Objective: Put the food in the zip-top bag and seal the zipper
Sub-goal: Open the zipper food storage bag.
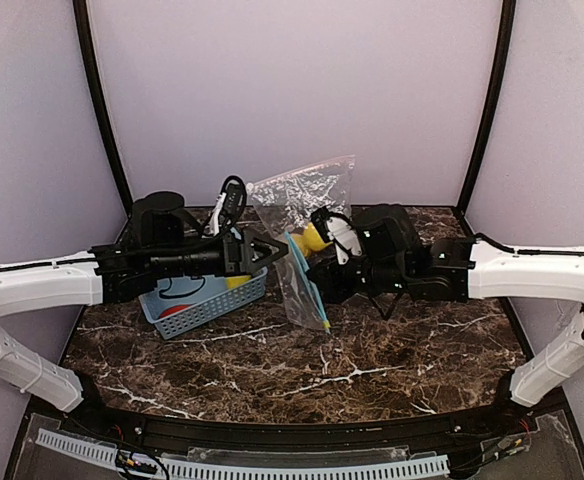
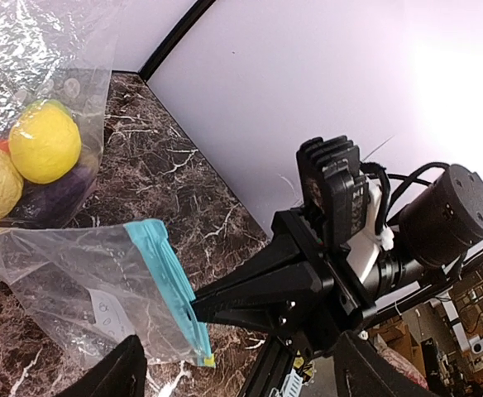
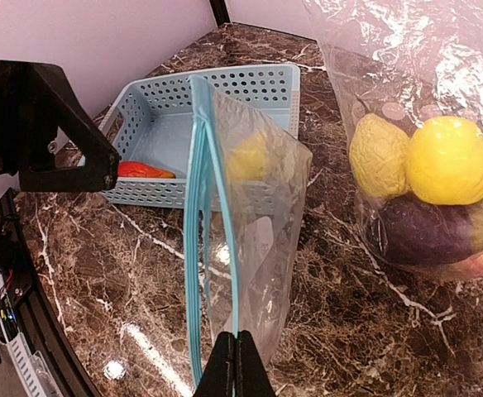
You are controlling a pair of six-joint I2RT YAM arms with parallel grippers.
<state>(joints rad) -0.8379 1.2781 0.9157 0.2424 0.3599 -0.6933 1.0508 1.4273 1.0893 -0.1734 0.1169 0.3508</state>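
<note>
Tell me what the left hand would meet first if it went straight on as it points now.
Probably the teal zipper of the zip-top bag, just ahead of the open left hand; the right hand holds that bag. Depth is uncertain.

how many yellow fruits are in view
3. Two yellow fruits sit side by side in the separate clear bag, above the purple eggplant; a third lies in the blue basket. More may be hidden.
</note>
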